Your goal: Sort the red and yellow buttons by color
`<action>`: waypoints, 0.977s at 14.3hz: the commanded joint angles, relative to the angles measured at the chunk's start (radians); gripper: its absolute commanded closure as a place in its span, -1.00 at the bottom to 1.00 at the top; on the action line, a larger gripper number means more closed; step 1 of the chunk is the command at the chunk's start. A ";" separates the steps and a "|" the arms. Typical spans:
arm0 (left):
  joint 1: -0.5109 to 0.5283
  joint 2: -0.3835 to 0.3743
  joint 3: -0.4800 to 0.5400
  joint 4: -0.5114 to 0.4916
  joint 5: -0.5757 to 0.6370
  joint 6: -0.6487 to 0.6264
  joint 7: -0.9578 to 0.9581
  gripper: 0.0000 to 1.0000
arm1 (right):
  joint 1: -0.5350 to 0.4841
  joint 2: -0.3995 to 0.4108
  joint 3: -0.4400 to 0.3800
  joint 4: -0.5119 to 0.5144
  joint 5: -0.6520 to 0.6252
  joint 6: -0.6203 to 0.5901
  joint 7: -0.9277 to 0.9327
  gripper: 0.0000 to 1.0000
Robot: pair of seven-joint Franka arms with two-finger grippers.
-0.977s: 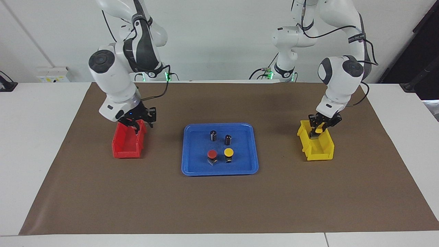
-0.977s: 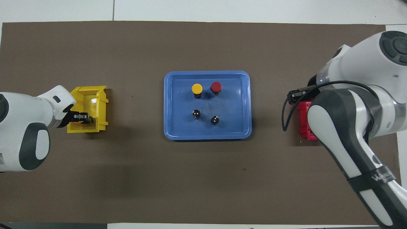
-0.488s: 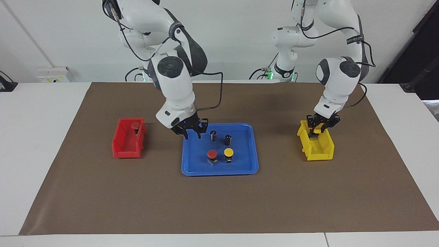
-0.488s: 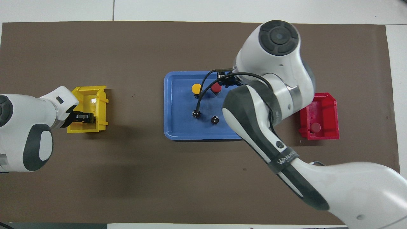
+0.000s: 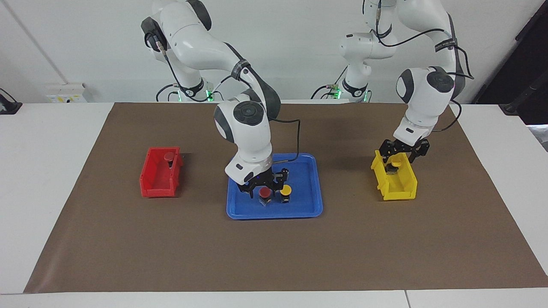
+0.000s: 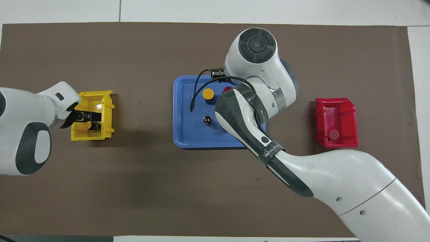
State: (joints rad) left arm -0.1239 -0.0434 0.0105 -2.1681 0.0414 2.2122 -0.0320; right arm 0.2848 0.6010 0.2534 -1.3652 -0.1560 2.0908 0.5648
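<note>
A red button (image 5: pixel 264 192) and a yellow button (image 5: pixel 285 189) stand side by side in the blue tray (image 5: pixel 308 205), at its end farther from the robots. My right gripper (image 5: pixel 262 188) is low over the tray, its fingers open above the red button. In the overhead view the arm covers most of that red button (image 6: pixel 227 89). A second red button (image 5: pixel 170 155) lies in the red bin (image 5: pixel 156 188). My left gripper (image 5: pixel 402 156) is open just above the yellow bin (image 5: pixel 400 194), with a second yellow button (image 5: pixel 396 164) in the bin below it.
Two dark cylinders without caps stand in the tray nearer to the robots; one (image 6: pixel 207 120) shows, the other (image 5: pixel 284 173) is partly covered by the right arm. Brown paper (image 5: pixel 274 256) covers the table. The red bin is toward the right arm's end, the yellow bin toward the left arm's end.
My right arm swung from the red bin to the tray and came down toward the red button. My left gripper opened and its yellow button now rests in the yellow bin.
</note>
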 commanded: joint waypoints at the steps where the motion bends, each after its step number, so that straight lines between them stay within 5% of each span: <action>1: -0.083 0.008 0.003 0.120 0.002 -0.109 -0.141 -1.00 | -0.006 -0.016 0.006 -0.092 -0.019 0.078 0.009 -0.49; 6: -0.224 0.069 0.002 0.175 0.002 -0.011 -0.386 -1.00 | -0.006 -0.046 0.007 -0.172 -0.019 0.090 0.006 -0.34; 8: -0.278 0.143 0.002 0.258 0.000 -0.022 -0.454 -1.00 | -0.006 -0.050 0.006 -0.184 -0.017 0.101 0.004 -0.12; 12: -0.356 0.279 0.003 0.396 -0.058 -0.006 -0.520 -1.00 | -0.009 -0.050 0.006 -0.164 -0.010 0.065 -0.002 0.78; 14: -0.381 0.358 0.002 0.479 -0.060 0.004 -0.568 -1.00 | -0.024 -0.052 0.006 -0.074 -0.011 -0.065 -0.066 0.78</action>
State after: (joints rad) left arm -0.4748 0.2181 -0.0014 -1.7986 -0.0040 2.2117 -0.5588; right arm 0.2824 0.5708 0.2530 -1.4942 -0.1571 2.1217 0.5521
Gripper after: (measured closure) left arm 0.000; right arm 0.590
